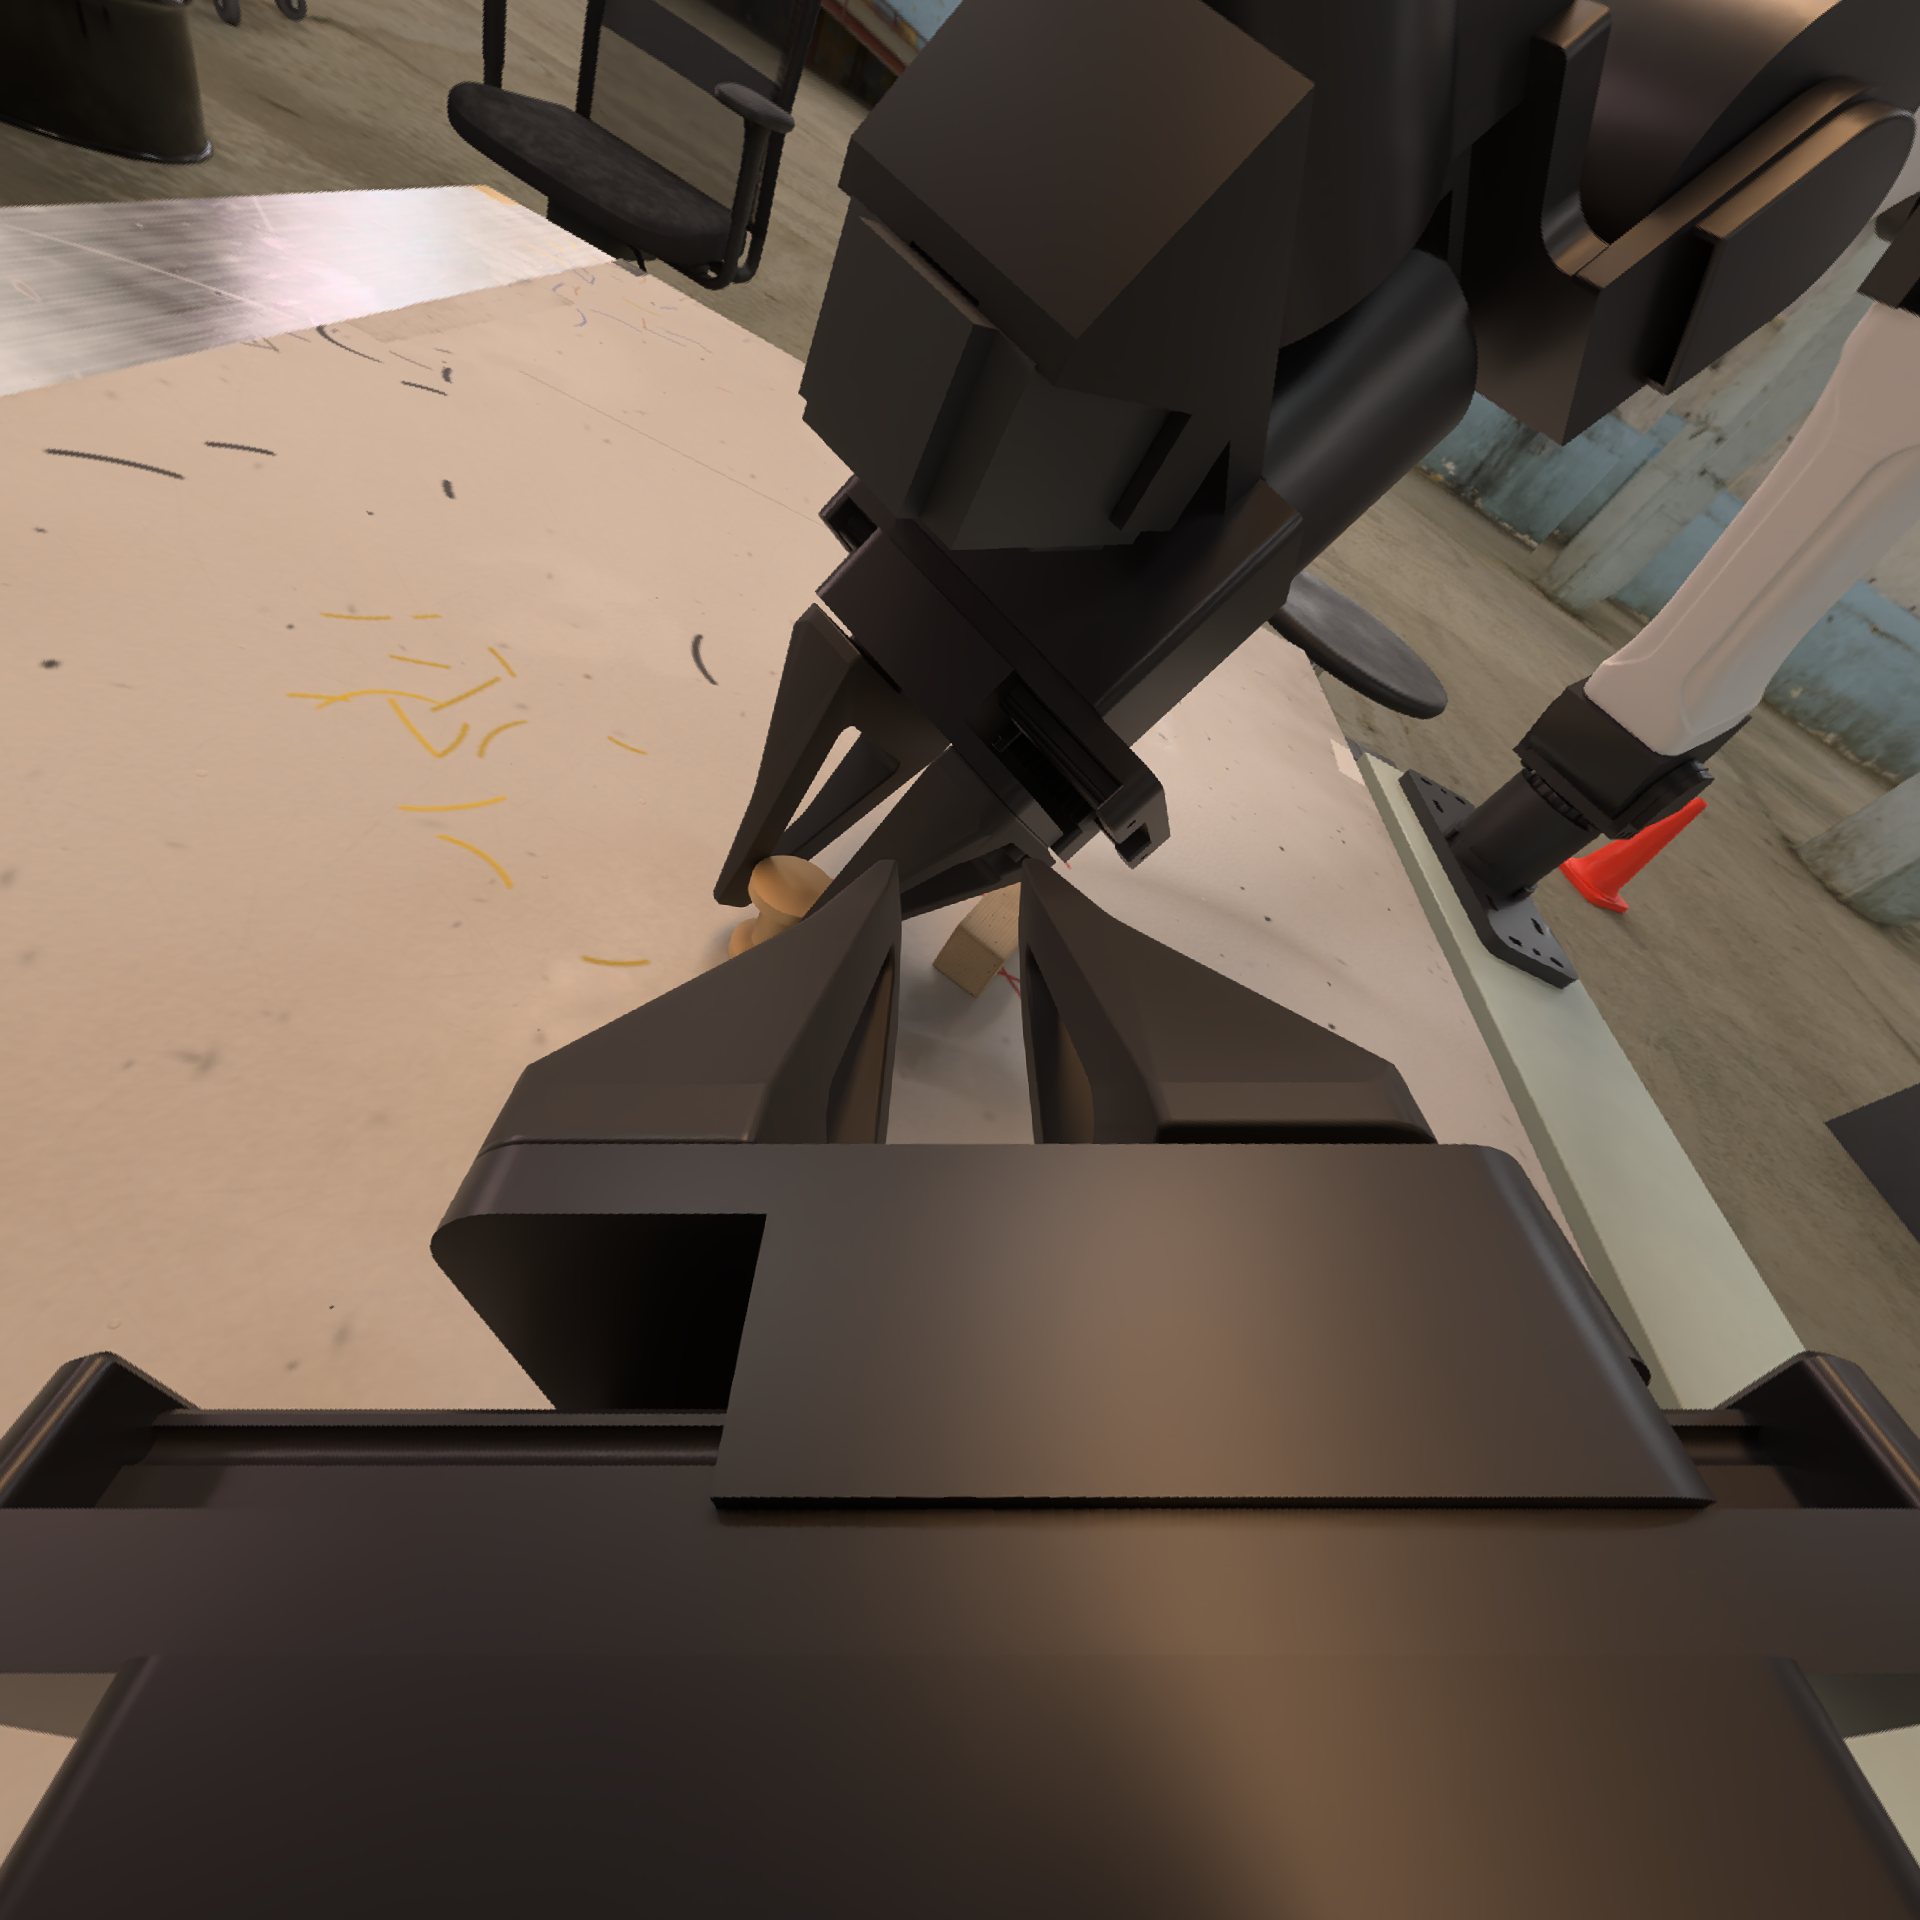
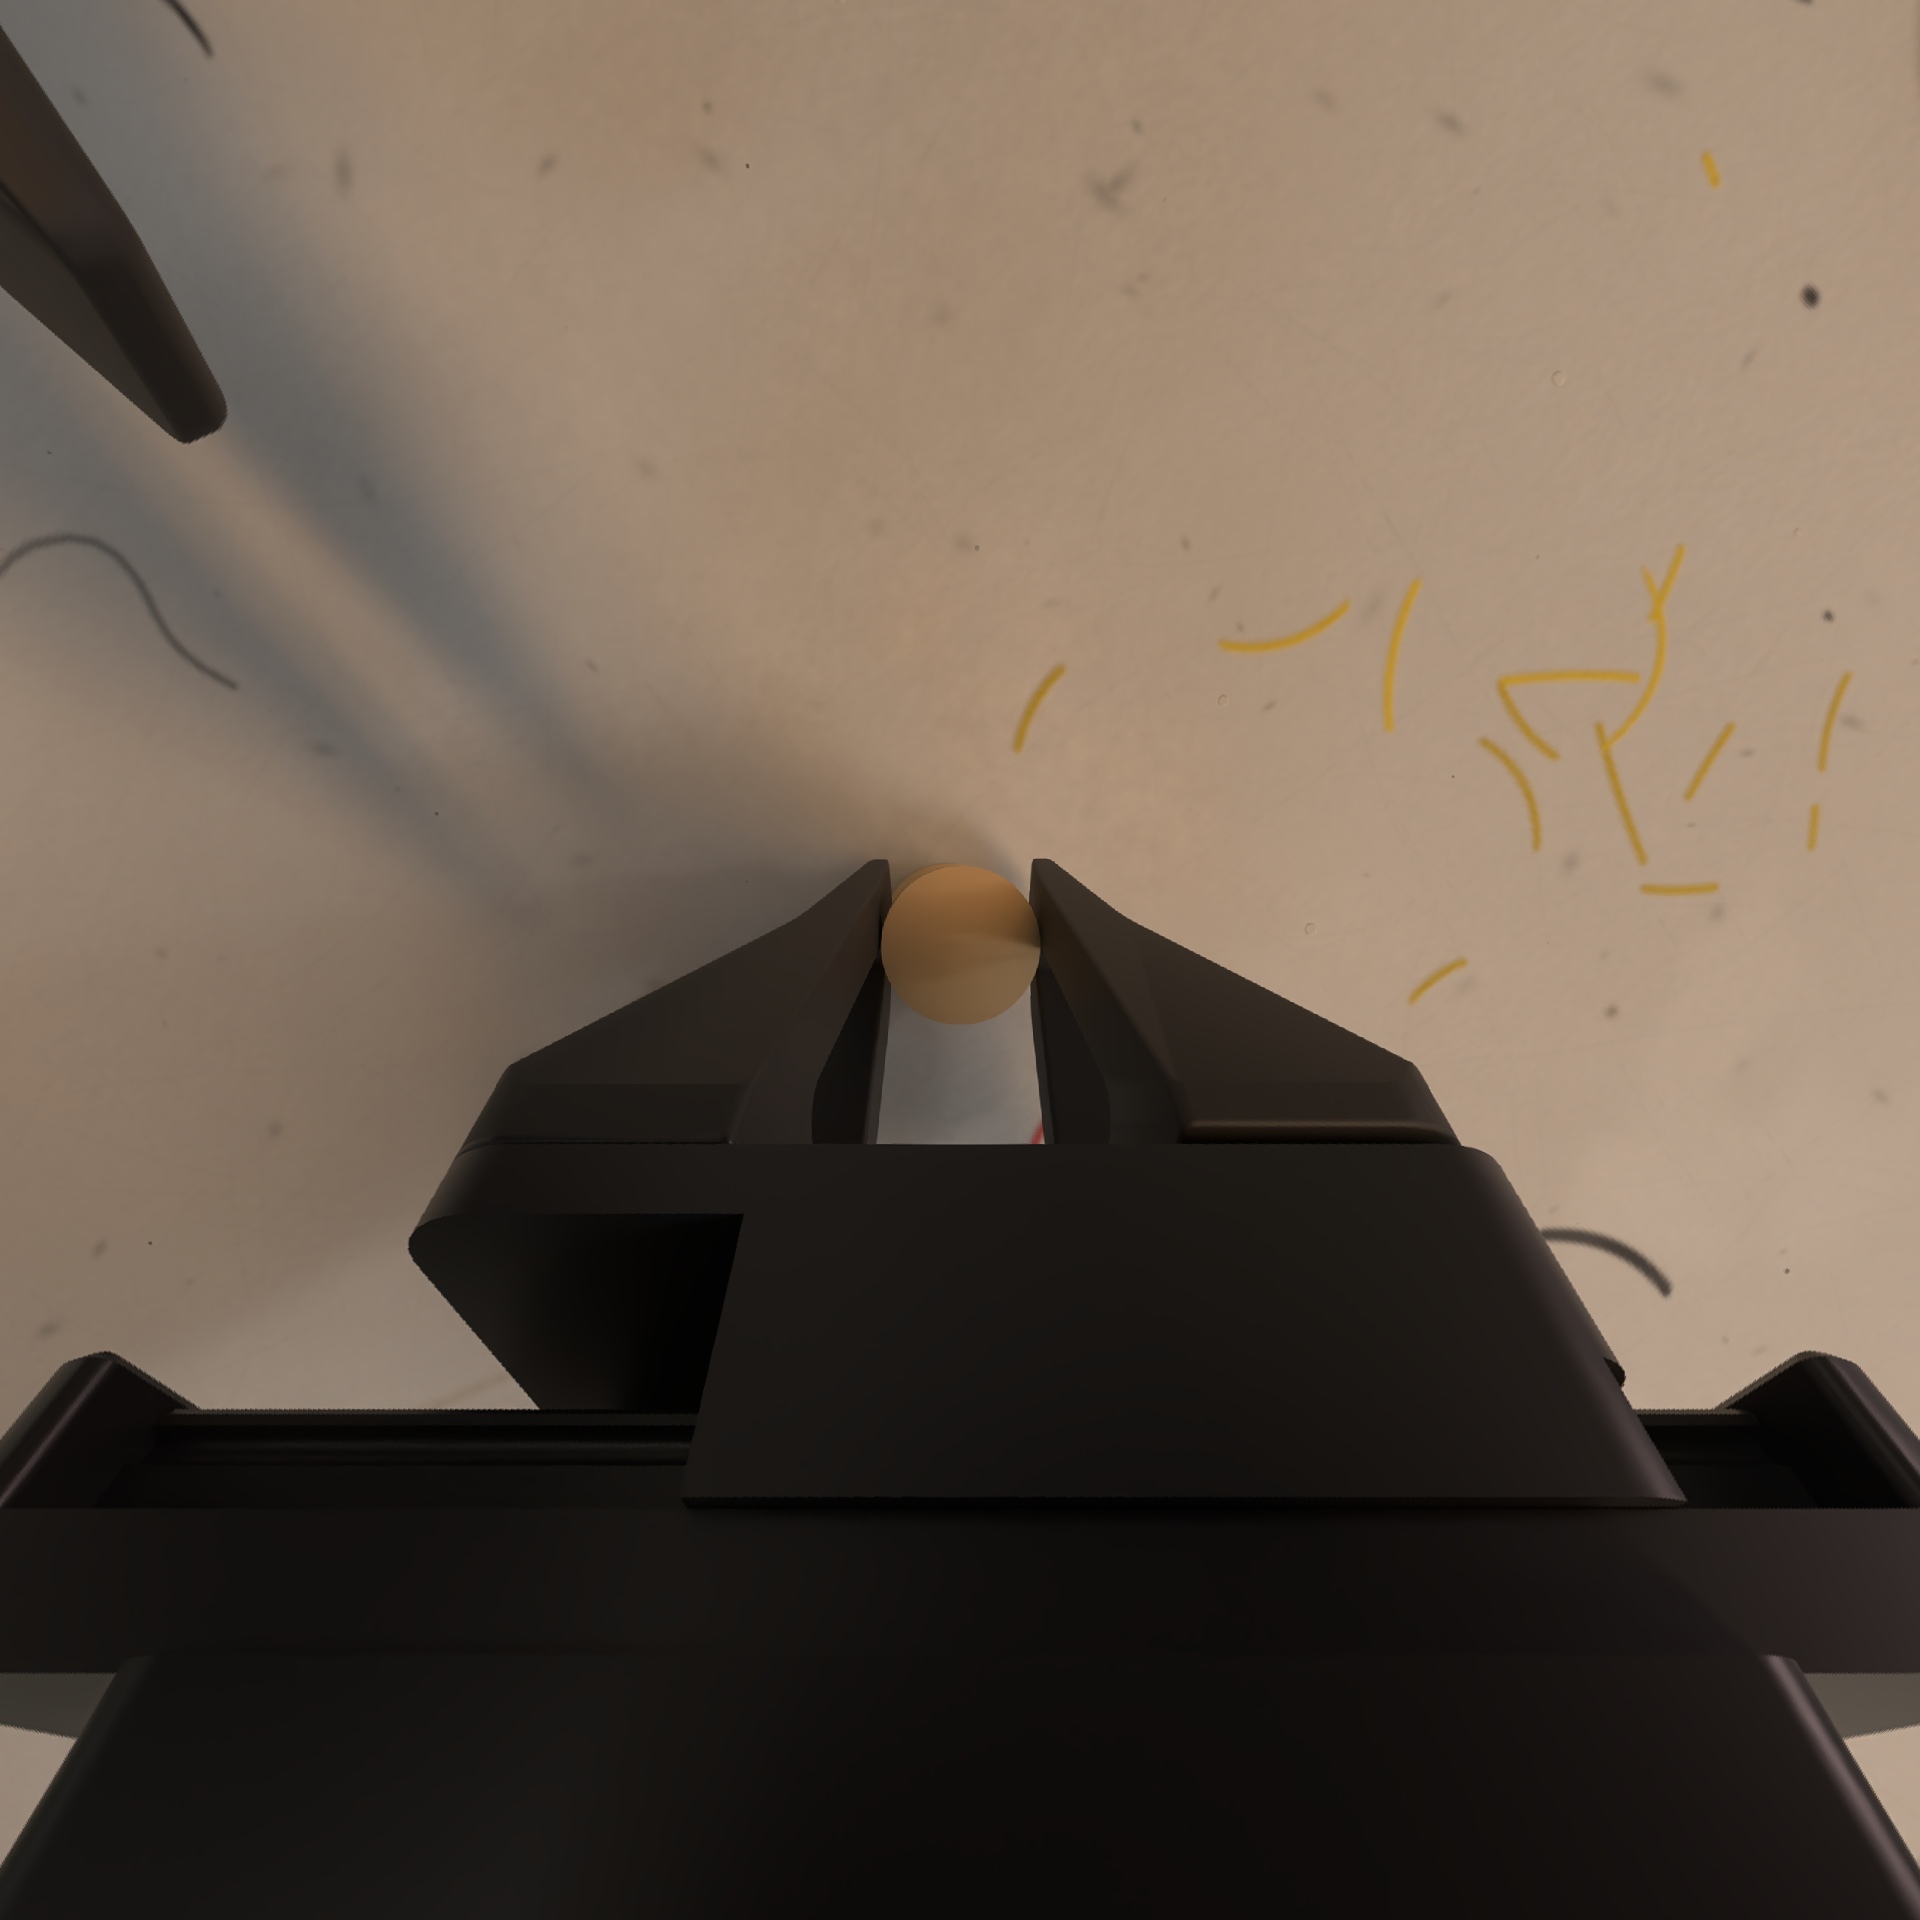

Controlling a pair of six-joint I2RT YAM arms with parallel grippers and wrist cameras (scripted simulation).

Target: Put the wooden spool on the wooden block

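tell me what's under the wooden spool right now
Under the tan wooden spool, between the right gripper fingers, lies the beige scribbled tabletop. The fingers hide whether its base touches it.

wooden block (image 1: 977,951) partly hidden behind left gripper (image 1: 961,883), spool's (image 1: 781,902) base obscured

Matte black right gripper (image 1: 790,894) with tapered triangular fingers (hollow cut-outs); at three o'clock, a white arm link (image 1: 1766,582) on a black bolted base plate (image 1: 1496,883).

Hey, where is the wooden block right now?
In the left wrist view the wooden block sits on the table just past the left claw, right of the wooden spool.
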